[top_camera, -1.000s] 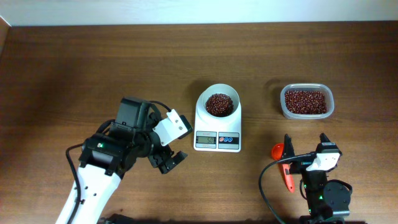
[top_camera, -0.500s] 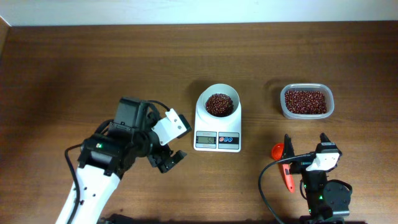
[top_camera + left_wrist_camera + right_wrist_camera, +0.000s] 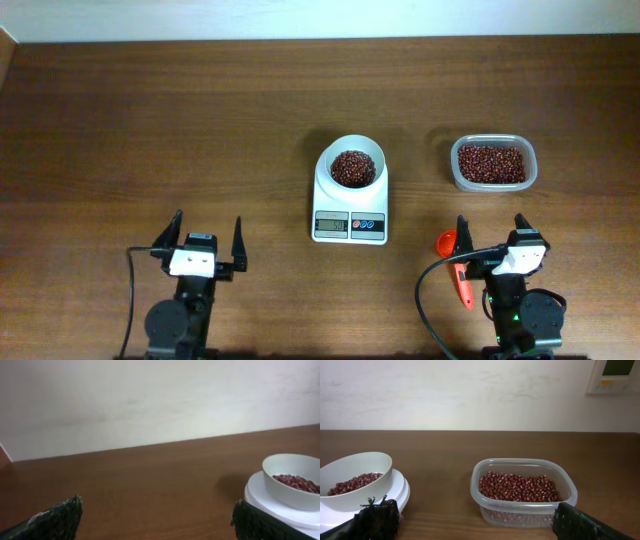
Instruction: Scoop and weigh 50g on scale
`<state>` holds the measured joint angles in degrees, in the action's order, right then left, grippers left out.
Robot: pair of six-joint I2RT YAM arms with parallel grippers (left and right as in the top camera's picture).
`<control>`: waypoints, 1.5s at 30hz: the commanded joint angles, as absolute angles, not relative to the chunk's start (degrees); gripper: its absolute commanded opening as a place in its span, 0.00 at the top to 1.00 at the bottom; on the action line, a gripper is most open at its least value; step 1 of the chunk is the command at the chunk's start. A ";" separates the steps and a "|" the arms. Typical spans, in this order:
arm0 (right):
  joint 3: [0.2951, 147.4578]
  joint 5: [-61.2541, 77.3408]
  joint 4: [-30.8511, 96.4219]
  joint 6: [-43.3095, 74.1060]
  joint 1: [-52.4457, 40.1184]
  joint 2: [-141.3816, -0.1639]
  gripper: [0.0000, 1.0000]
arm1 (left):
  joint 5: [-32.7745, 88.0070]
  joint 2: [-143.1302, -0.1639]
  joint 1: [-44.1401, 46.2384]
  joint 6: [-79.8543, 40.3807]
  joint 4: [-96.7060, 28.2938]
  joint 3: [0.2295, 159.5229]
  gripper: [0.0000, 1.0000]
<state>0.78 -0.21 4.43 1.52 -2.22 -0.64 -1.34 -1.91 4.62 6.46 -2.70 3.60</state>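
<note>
- The scale sits mid-bench. Its white bowl is at the far end and its display at the near end, facing the arms, so its long axis runs far to near.
- A heap of beans lies in that bowl. More fill the clear tub, which stands right of the scale and apart from it.
- The left pincer hovers near and left of the scale, fingers spread wide and holding nothing.
- The right pincer hovers near and right of the scale, also spread wide and empty.
- The scale lies ahead, between the two pincers and about as far from one as from the other. Only the right one has the tub straight ahead.
- An orange scoop lies on the bench just beside the right pincer, on the side toward the scale. Its cup points away from the arm and its handle back toward it, so its length roughly parallels the scale's.
- I'd judge any further scoop falls to the right arm.
- The reading is too small to make out.
</note>
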 commanded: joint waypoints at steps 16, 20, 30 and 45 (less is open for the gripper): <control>0.32 -0.69 4.60 1.69 -1.85 -0.21 0.01 | -1.26 -0.30 1.69 1.08 -4.75 0.49 0.01; 0.32 -0.71 4.60 1.69 -1.85 -0.21 0.01 | -1.26 -0.30 1.69 1.08 -4.75 0.49 0.01; 0.32 -0.69 4.60 1.69 -1.85 -0.21 0.01 | -1.26 -0.30 1.69 1.08 -4.75 0.49 0.01; 0.32 -0.71 4.60 1.69 -1.85 -0.21 0.01 | -1.26 -0.30 1.69 1.06 -4.75 0.49 0.01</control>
